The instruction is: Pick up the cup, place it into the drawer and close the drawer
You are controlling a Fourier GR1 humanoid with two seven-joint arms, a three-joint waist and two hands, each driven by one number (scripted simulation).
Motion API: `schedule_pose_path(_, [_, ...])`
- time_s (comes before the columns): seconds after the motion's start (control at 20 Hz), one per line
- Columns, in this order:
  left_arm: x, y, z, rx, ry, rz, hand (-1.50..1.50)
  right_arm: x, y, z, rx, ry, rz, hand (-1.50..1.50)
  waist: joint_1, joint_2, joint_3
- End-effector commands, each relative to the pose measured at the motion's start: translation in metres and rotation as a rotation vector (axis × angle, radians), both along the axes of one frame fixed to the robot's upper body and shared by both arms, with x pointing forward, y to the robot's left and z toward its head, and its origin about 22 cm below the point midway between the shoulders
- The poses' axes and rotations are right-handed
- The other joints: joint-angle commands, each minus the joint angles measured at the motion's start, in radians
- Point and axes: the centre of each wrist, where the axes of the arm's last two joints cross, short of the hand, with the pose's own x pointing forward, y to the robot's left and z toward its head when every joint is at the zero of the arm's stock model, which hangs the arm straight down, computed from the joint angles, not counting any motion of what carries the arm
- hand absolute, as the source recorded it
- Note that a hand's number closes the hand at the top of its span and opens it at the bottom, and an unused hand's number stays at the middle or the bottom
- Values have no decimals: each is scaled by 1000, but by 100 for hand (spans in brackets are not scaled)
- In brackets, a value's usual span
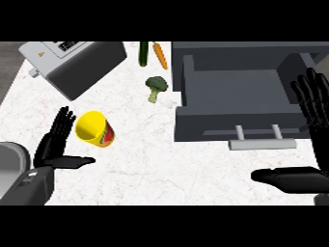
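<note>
Pickup stage imo: cup on the tabletop well left of the open drawer, left hand flat and uncurled just left of it, next up is closing that hand round the cup.

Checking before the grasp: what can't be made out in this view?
Head view:
- Whether the left hand touches the cup: too close to tell.
- Right wall of the drawer: partly hidden by the right hand.
- Grey appliance and green vegetable: cut off by the upper edge.
</note>
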Motion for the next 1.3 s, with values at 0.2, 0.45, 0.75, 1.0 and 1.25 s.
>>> schedule_pose_path(0.2, [4,-15,-4,-12,-54,-58,-150,4,-2,3,7,6,8,-150,-3,1,0])
schedule_pose_path(0.45, [-6,-10,-10,-61,-68,-50,-150,8,-4,1,10,-8,2,-150,-7,4,-1])
schedule_pose_path(0.75, [2,-21,-8,-143,-99,-95,-150,3,18,2,4,3,27,-150,-6,4,-2])
schedule_pose_path(1.0, [16,-35,-2,-192,-115,-137,-150,6,-1,-5,17,9,29,-150,-16,8,-2])
schedule_pose_path(1.25, [12,-46,-8,-265,-121,-182,-150,6,-1,-5,5,4,28,-150,-10,5,-2])
